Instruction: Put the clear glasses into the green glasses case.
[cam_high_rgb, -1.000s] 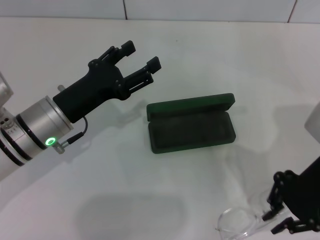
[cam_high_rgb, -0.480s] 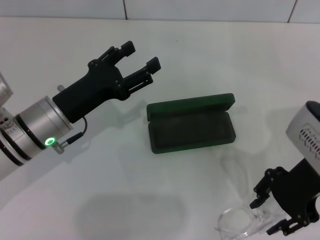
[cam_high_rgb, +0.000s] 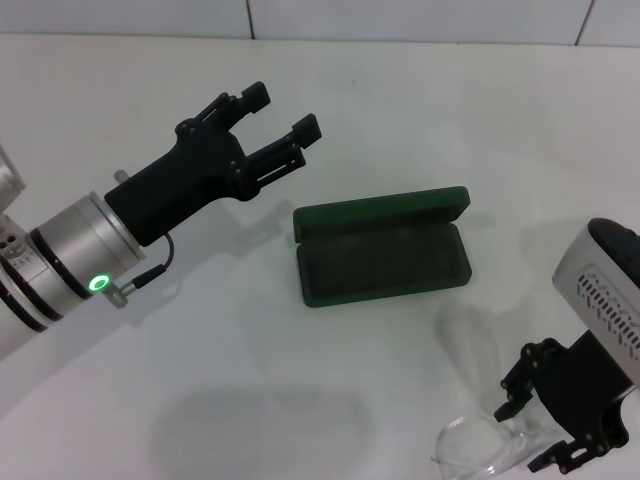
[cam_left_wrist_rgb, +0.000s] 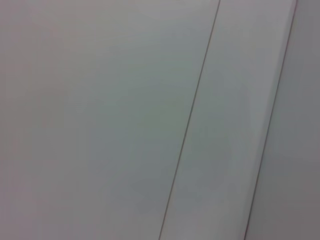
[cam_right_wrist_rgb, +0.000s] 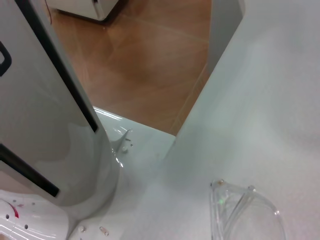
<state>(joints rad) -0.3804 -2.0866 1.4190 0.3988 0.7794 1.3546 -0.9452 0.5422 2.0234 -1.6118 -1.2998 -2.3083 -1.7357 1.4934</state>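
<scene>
A: What is the biggest thing in sight?

B: The white counter (cam_high_rgb: 420, 120), which carries everything. A tiled wall runs along its far edge. In the right wrist view the counter's edge drops off to a brown wooden floor (cam_right_wrist_rgb: 150, 65), and a white rounded body with black stripes (cam_right_wrist_rgb: 45, 115) stands close by.

A: And the arms?

B: The left hand (cam_high_rgb: 283, 112) hangs above the counter, its two black fingers spread wide with nothing between them. Its silver forearm shows a green ring light (cam_high_rgb: 100, 283).

A: Where is the green glasses case (cam_high_rgb: 385, 256) from there?

B: Just beyond the left hand's fingertips and lower, lying open on the counter. The lid is tipped back on the far side and the dark lining faces up; the tray holds nothing. Nothing lies between that hand and the case.

A: And the right hand (cam_high_rgb: 550, 425)?

B: Low at the near edge of the counter, well apart from the case. Its black fingers reach down at the clear glasses (cam_high_rgb: 480, 445); I cannot tell whether they are gripping or merely beside the frame.

A: So the glasses are outside the case?

B: Yes, lying on the counter right at the right hand. The right wrist view shows the wraparound lens and folded clear arms (cam_right_wrist_rgb: 245, 212) resting flat. Bare counter separates them from the case.
</scene>
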